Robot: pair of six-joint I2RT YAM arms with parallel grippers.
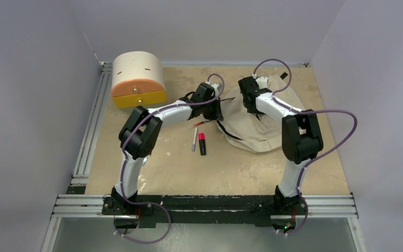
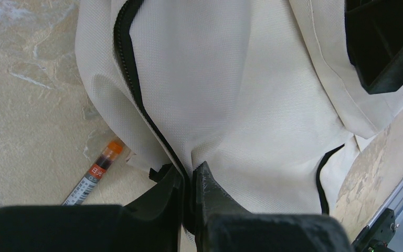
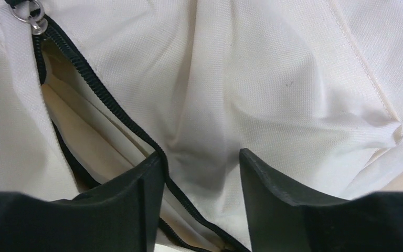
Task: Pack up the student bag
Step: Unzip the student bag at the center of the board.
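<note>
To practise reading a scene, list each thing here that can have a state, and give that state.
Large beige fabric backpack: lying slumped, zipper partly open.
Left gripper: fingers shut on the backpack's zipper edge.
Right gripper: fingers open, astride the zipper edge.
Cream rounded drawer box: orange and yellow drawers shut.
Red-and-black marker: lying outside the backpack.

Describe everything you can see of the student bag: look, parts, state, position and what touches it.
The student bag is a soft cream woven-fabric backpack, lying slumped and creased on the table at the far right. A black zipper with a metal ring pull runs along it, partly open, showing a pale lining. The left gripper pinches the fabric by the zipper; the right gripper is open, its fingers straddling the opening's edge.
</note>
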